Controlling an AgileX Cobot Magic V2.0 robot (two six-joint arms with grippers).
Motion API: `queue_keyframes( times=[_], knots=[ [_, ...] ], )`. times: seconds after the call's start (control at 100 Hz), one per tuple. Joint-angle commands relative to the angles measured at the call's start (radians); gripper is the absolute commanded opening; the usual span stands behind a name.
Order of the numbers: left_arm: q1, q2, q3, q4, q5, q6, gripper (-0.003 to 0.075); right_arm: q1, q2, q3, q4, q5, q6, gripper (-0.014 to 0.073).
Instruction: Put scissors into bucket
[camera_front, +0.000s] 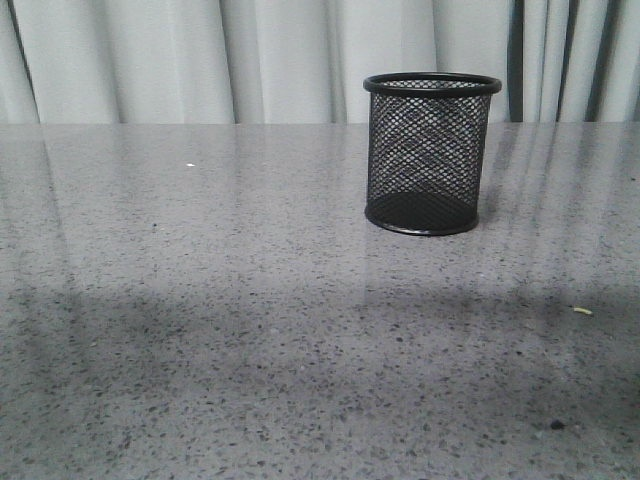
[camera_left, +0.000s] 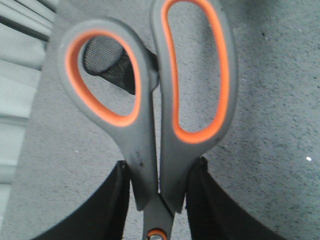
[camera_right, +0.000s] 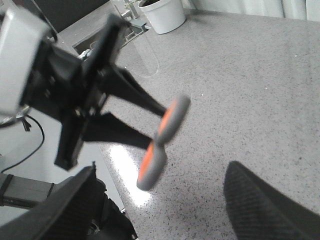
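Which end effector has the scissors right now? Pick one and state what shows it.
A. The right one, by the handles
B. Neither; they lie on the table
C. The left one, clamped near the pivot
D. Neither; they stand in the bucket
C. In the left wrist view the left end effector has its fingers closed on the scissors just below the handles, while the right end effector is open and empty and the bucket holds nothing.

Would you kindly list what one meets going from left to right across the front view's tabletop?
White speck → bucket → dark speck → small yellowish scrap, all on the grey table.
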Motion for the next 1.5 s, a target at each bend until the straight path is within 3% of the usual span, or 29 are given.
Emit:
queue_keyframes(
  times=[0.0,0.64,0.73,0.85,1.03,1.37,1.49],
  knots=[
    [-0.008,-0.023,0.012,-0.056,-0.094,-0.013,0.0104,0.002,0.025,-0.053,0.016,-0.039,-0.016,0.0468],
    [-0.008,-0.027,0.023,-0.120,-0.126,-0.013,0.0104,0.002,0.292,-0.210,0.069,0.019,-0.016,0.0440],
    [-0.008,-0.027,0.023,-0.122,-0.126,-0.013,0.0104,0.002,0.316,-0.223,0.088,0.059,-0.016,0.0291],
    [-0.008,-0.027,0.023,-0.144,-0.126,-0.013,0.0104,0.002,0.332,-0.223,0.115,0.074,-0.016,-0.0074],
    [-0.008,-0.027,0.018,-0.233,-0.130,-0.013,0.0109,-0.001,0.334,-0.223,0.095,0.083,-0.016,-0.0064],
    [-0.008,-0.076,-0.082,-0.646,-0.137,-0.013,0.0116,-0.066,0.332,-0.223,0.038,0.183,-0.016,-0.0064],
    [-0.008,-0.098,-0.114,-0.680,-0.150,-0.013,0.0115,-0.073,0.321,-0.226,-0.002,0.190,-0.016,-0.0064]
  ],
)
